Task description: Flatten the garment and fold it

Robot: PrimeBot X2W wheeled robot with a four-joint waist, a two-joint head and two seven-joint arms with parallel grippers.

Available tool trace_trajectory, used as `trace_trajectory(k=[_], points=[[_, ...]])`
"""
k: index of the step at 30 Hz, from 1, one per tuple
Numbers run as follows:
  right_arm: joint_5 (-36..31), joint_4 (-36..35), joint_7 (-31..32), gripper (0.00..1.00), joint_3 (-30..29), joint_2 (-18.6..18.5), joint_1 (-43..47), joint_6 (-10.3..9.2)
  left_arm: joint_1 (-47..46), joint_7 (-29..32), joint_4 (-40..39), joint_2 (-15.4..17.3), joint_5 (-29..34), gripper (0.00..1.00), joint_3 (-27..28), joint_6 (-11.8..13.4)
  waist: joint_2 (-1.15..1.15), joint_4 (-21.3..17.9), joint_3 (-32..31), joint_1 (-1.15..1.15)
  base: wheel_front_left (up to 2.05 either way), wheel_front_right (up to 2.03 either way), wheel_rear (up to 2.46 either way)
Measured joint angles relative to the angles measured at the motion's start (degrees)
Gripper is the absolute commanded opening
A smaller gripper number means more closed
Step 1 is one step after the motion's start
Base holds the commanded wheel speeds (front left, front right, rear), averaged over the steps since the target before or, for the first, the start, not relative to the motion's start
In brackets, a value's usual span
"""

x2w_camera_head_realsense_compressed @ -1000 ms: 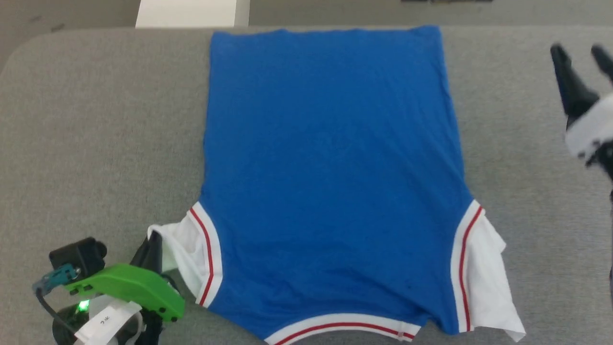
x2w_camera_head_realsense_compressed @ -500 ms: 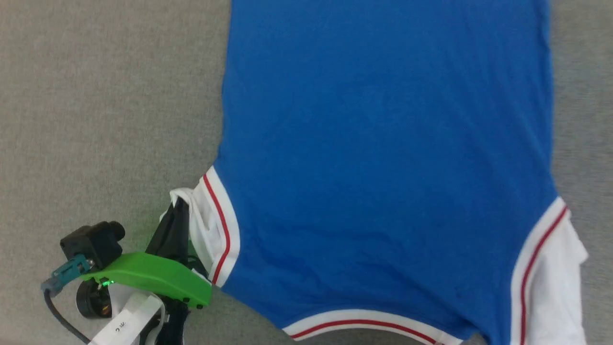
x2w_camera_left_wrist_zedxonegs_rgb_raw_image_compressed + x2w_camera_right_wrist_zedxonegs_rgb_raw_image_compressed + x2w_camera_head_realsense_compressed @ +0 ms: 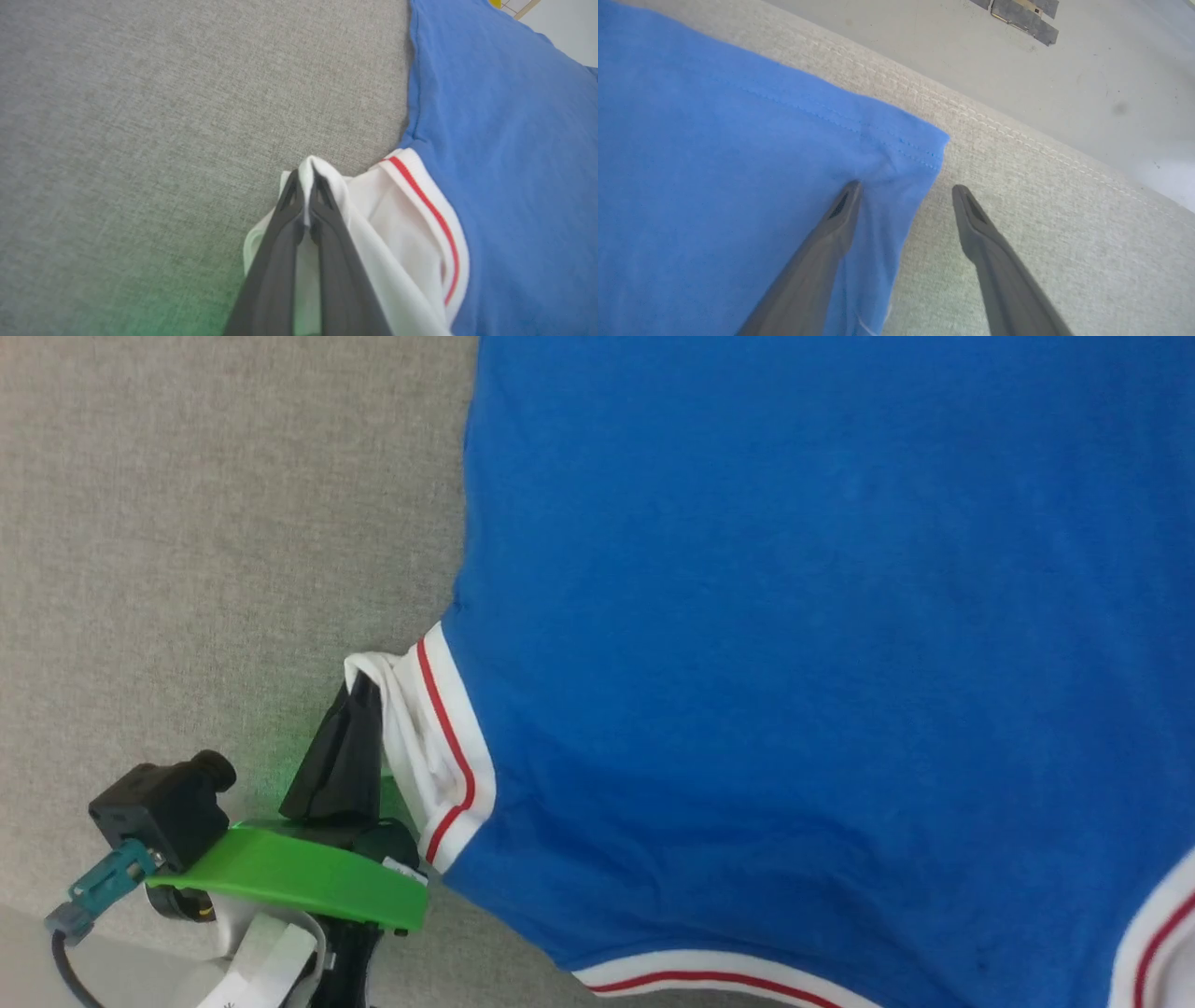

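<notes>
**Head view:** the royal-blue soft sports jersey (image 3: 794,644) lies flat on the grey woven fabric surface (image 3: 205,523) and covers the frame from 12 round to 5 o'clock. At 7 o'clock is the left gripper (image 3: 362,683), under a bright green plastic cover (image 3: 299,882). Its two dark fingers are pressed together on the bunched white sleeve (image 3: 406,719), just beside the white-and-red striped trim (image 3: 457,747).

**Left wrist view:** at centre the left gripper (image 3: 304,179) is clenched on a fold of the sleeve, and white cloth pokes up between the tips. The blue body lies at 3 o'clock, with bare grey surface from 9 to 12.

**Right wrist view:** the right gripper (image 3: 906,189) is released, its fingers spread wide and holding nothing. The finger toward 9 o'clock rests on the jersey's stitched hem corner, and the other is over bare grey surface. Pale floor (image 3: 1064,93) shows at 1 o'clock, with a dark flat object (image 3: 1022,16) on it.
</notes>
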Motion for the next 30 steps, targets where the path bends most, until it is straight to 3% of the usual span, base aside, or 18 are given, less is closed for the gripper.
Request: trace_trajectory(k=[6,7,8,16,30], points=[[2.2,-0.5,3.9,1.0,1.8,-1.2,-2.7,-0.01,0.0,-0.3,-0.8,0.0,0.1,0.0,-0.2,0.0,0.0,1.2,2.1,-0.01,0.0,0.0,0.0],[2.6,-0.6,4.4,0.3,1.8,-1.3,-2.9,-0.01,0.0,-0.3,-0.8,0.0,0.1,0.0,-0.2,0.0,0.0,1.2,2.2,-0.01,0.0,0.0,0.0],[2.8,-0.7,5.0,0.0,1.9,-1.5,-3.1,-0.01,0.0,-0.5,-0.7,0.0,0.1,0.0,-0.2,0.0,0.0,1.2,2.3,-0.01,0.0,0.0,0.0],[3.8,-1.0,5.6,0.0,1.5,-1.0,-2.0,0.01,-0.4,-0.6,0.9,-0.1,-0.1,0.0,-0.3,0.0,0.0,0.4,0.7,0.0,0.0,0.0,0.0],[11.0,0.5,-3.6,0.0,3.2,-2.3,4.1,0.01,-1.4,2.4,6.8,2.5,0.0,0.0,0.5,0.7,0.0,-3.4,-9.7,0.0,0.0,0.0,0.0]])
